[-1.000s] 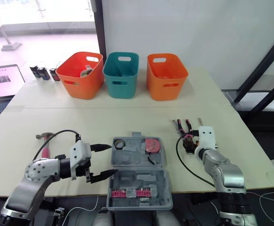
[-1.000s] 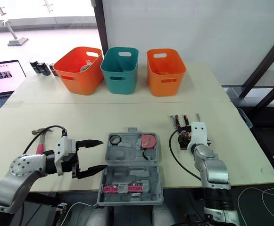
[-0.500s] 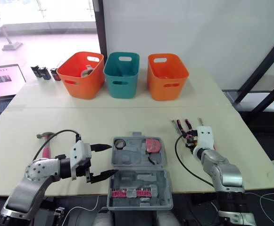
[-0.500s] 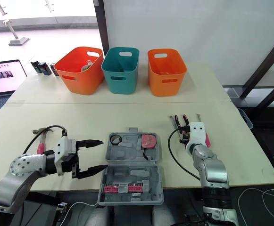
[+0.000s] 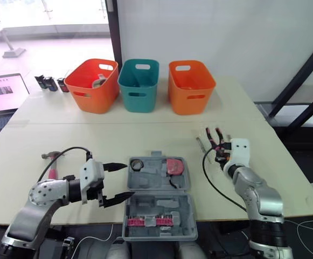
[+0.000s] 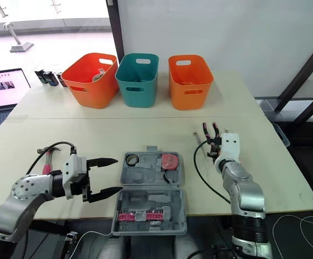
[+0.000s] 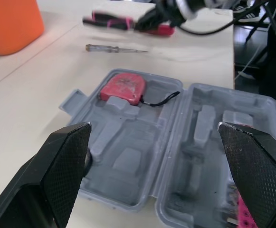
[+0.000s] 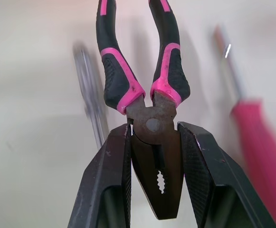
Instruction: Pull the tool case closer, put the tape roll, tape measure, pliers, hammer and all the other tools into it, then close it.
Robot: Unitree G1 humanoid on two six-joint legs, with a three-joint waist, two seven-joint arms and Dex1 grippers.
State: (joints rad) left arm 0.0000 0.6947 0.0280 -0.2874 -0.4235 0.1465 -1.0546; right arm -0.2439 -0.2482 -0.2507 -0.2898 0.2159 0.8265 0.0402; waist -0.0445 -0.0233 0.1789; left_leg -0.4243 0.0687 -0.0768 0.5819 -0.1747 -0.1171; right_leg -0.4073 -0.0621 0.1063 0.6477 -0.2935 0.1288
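Now the pliers [image 8: 165, 85], clenched in the right gripper [image 8: 154, 137], have been lifted, ready for the tool case [image 5: 156, 209] on its left

We found a cream table [image 5: 145, 135]. The open tool case [image 5: 156, 208] lay just beside the left gripper [image 5: 128, 179], and the hammer [image 5: 51, 168] on that gripper's outer side. A thin screwdriver [image 8: 92, 95] and a pink-handled screwdriver [image 8: 256, 142] lay close by the right gripper [image 5: 219, 152]. Far beyond both grippers stood a teal basket [image 5: 138, 86] between an orange basket [image 5: 91, 89] and a second orange basket [image 5: 191, 89].
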